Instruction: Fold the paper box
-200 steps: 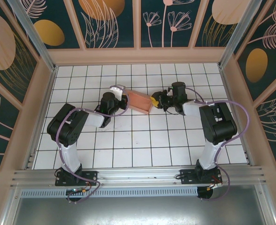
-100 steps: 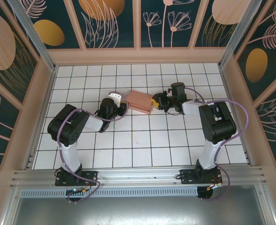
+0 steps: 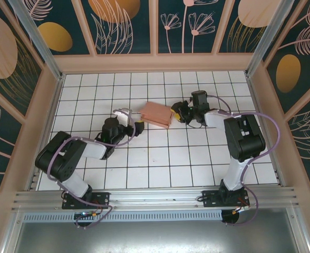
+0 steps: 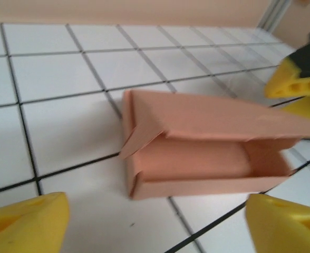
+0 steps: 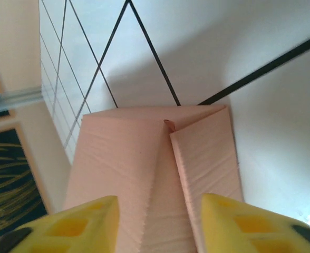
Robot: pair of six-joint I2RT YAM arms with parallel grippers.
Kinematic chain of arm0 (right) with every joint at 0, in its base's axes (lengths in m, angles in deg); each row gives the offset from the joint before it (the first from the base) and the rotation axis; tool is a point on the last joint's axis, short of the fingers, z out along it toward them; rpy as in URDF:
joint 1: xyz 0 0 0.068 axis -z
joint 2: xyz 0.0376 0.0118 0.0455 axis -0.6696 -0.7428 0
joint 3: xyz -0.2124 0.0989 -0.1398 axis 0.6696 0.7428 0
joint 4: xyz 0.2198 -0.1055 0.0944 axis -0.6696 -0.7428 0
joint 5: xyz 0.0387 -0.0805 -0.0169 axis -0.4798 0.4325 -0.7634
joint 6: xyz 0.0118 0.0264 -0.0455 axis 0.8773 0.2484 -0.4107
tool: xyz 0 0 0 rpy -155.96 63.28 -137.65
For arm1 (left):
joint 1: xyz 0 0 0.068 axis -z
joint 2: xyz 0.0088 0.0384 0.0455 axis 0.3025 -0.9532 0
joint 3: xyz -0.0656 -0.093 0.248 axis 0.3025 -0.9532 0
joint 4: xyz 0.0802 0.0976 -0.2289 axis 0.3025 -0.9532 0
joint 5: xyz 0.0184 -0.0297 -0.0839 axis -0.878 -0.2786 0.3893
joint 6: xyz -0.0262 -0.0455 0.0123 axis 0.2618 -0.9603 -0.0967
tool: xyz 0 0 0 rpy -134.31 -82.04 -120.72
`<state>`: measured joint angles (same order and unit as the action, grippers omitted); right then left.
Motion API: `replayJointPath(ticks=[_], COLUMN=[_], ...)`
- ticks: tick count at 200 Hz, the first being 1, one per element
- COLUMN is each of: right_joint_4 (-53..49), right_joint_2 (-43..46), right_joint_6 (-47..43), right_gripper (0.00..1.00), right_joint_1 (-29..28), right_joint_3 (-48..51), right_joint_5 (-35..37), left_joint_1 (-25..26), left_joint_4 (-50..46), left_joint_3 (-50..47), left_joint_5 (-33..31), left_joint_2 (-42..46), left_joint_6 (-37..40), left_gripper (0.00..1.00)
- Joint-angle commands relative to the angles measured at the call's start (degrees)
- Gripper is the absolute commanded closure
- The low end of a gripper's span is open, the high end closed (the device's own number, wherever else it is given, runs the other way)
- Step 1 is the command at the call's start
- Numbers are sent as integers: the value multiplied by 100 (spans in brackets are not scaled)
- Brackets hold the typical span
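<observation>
the left tool (image 3: 134,125) sits low over the white tiled tabletop (image 3: 160,158) with its yellow fingers (image 4: 23,224) spread wide and nothing between them, just short of the paper box (image 3: 156,114). the salmon-pink box lies on the tabletop between the two tools, towards the far side, and the left wrist view shows its lid lifted along one long edge so the inside shows. the right tool (image 3: 177,112) is at the box's right end with its fingers (image 5: 81,226) parted, one either side of that end, though i cannot tell whether they pinch the card.
</observation>
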<state>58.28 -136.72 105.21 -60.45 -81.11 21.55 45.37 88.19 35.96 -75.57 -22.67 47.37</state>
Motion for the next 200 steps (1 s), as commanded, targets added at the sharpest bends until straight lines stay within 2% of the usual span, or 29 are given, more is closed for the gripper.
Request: replayJointPath(ticks=[1, 12, 21, 25, 36, 51, 74, 94, 111, 121, 160, 200], right_joint_4=[-9, 49, 63, 64, 63, 93, 151, 204, 263, 295, 116, -345], right_joint_2=[359, 457, 518, 534, 593, 679, 782, 800, 785, 752, 447, 122], right_joint_6=[-367, -424, -484, -503, -590, -718, -882, -912, -919, -922, -1161, -1587], right_gripper=[42, 36, 30, 24, 17, 12, 15, 19, 19, 20, 22, 34], right_joint_1=[32, 44, 42, 40, 46, 40, 14, -17, -70, -108, -284, -347], right_joint_3=[21, 88, 127, 150, 188, 280, 422, 519, 580, 591, 411, 121], right_joint_5=[364, 386, 385, 368, 337, 307, 238, 140, 72, 35, 17, 329], left_joint_1=[36, 36, 27, 27, -6, -87, -202, -300, -398, -428, -448, -449], left_joint_4=[234, 197, 118, -12, -637, -1705, -3080, -4098, -4550, -4812, -5044, -5018], left_joint_3=[166, 279, 364, 437, 902, 1645, 2695, 3547, 3938, 4105, 4139, 3939], left_joint_5=[592, 657, 469, 316, -54, -99, -28, 194, 565, 608, 733, 747], left_joint_2=[349, 491, 602, 633, 628, 414, -73, -523, -1086, -1310, -1749, -1882], left_joint_6=[-224, -318, -479, -574, -729, -795, -853, -825, -725, -668, -622, -674], left_gripper=[3, 1, 1, 1, 1, 1, 1, 15, 26, 29, 42, 53])
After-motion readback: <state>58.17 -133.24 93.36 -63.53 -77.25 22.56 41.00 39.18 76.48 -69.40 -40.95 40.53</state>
